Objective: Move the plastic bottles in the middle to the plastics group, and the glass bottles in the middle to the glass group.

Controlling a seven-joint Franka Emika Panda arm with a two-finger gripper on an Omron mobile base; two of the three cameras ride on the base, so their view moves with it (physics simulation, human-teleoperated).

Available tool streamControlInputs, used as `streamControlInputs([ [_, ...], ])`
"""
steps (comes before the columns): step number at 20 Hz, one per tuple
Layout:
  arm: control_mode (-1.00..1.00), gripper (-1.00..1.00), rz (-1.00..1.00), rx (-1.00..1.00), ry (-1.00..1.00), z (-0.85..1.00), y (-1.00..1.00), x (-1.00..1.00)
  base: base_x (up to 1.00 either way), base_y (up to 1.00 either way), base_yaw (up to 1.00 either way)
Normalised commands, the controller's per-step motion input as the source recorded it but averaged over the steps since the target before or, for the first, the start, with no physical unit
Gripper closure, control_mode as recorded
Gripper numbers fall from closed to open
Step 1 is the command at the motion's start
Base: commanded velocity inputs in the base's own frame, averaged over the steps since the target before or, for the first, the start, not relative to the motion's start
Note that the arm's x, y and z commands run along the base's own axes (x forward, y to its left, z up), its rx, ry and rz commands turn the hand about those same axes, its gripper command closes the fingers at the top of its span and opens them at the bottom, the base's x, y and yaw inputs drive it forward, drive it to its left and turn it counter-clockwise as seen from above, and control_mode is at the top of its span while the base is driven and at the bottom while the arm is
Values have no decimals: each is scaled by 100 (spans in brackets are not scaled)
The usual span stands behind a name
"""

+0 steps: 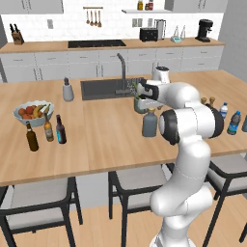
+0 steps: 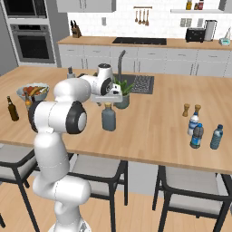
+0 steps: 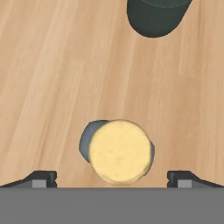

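Observation:
The grey-blue flask (image 1: 149,124) (image 2: 108,118) stands upright mid-counter, and in the hand view its cork stopper (image 3: 120,151) sits centred between my fingertips. My gripper (image 2: 108,101) (image 3: 113,180) hangs open just above the cork, touching nothing. The brown beer bottle with the blue label (image 1: 61,129) stands at the left beside the amber bottle (image 1: 48,129) and the dark olive bottle (image 1: 32,137) (image 2: 12,108). At the right, a blue-tinted bottle (image 2: 216,137) stands next to the darker blue bottle (image 2: 196,136) (image 1: 234,123) and the white-capped bottle (image 2: 193,122) (image 1: 223,110).
A dark plant pot (image 2: 121,100) (image 3: 157,17) stands just behind the flask, before the sink (image 1: 101,89). A fruit bowl (image 1: 33,112) and soap dispenser (image 1: 68,90) are on the left, with wooden shakers (image 2: 186,109) on the right. Stools line the counter's near edge.

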Motion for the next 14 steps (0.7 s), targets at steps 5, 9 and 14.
streamControlInputs([
  [5,-100,-100,-5,0,0,0,-2,2,0,0,0],
  [9,-100,-100,0,0,0,0,11,0,0,0,0],
  [14,-100,-100,0,0,0,-11,7,14,0,0,0],
])
